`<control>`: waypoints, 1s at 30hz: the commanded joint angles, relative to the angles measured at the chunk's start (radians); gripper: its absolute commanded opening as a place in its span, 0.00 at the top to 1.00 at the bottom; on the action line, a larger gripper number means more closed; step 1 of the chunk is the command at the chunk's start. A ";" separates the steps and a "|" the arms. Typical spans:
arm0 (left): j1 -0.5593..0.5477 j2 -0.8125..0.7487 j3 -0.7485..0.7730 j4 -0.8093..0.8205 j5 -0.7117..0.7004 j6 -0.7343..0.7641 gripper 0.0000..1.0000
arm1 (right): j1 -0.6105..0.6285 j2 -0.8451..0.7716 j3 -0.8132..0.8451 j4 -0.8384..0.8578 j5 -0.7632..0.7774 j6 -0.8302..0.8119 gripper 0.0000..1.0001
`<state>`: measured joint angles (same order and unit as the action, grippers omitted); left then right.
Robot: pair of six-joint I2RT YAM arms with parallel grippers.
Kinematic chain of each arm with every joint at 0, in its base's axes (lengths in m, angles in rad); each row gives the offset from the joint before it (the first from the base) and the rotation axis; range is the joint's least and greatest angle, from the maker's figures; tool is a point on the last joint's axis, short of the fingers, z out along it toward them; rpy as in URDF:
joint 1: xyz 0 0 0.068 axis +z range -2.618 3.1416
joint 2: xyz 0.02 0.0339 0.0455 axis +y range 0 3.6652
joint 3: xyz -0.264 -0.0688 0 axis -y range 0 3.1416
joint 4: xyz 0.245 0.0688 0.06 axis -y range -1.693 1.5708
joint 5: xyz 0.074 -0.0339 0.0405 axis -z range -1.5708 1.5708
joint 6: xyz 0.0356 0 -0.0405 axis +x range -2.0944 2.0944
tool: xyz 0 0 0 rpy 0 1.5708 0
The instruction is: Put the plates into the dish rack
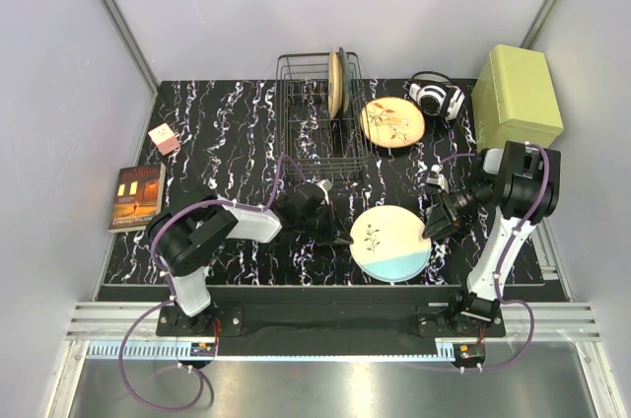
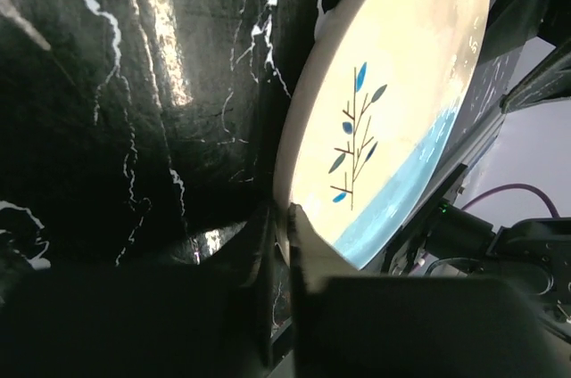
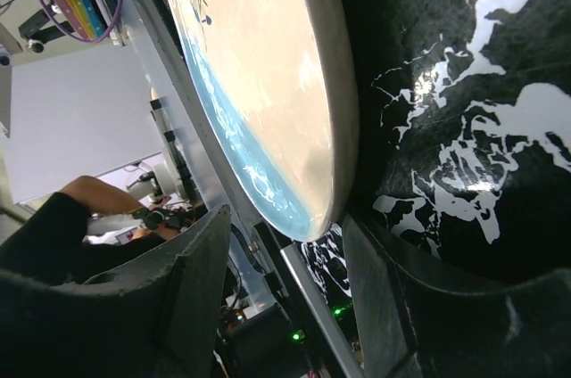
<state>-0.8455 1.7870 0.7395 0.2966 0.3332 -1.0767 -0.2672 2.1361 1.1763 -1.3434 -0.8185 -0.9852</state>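
The cream plate with a light-blue segment (image 1: 390, 243) lies near the table's front edge. My left gripper (image 1: 342, 226) is at its left rim, and in the left wrist view the gripper (image 2: 287, 217) is shut beside the rim of this plate (image 2: 393, 84). My right gripper (image 1: 435, 224) is at the plate's right rim. In the right wrist view it (image 3: 284, 222) is open, with the plate's edge (image 3: 268, 57) between the fingers and apart from them. The black wire dish rack (image 1: 306, 132) holds an orange plate (image 1: 334, 83) and a dark teal plate (image 1: 344, 75) upright. Another orange plate (image 1: 391, 122) lies flat to its right.
A yellow-green box (image 1: 518, 95) stands at the back right with black-and-white headphones (image 1: 437, 98) beside it. A book (image 1: 137, 196) and a small pink card (image 1: 164, 138) lie at the left. The table's metal front edge (image 3: 312, 298) is just in front of the plate.
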 commanded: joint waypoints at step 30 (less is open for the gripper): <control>-0.033 0.022 0.215 -0.163 -0.025 0.242 0.65 | 0.022 -0.056 0.123 -0.141 -0.087 -0.063 1.00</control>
<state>-0.8688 1.8843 0.8806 0.2558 0.3866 -1.0306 -0.2535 2.1891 1.2995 -1.3899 -0.8593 -1.0180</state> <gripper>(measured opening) 0.292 0.201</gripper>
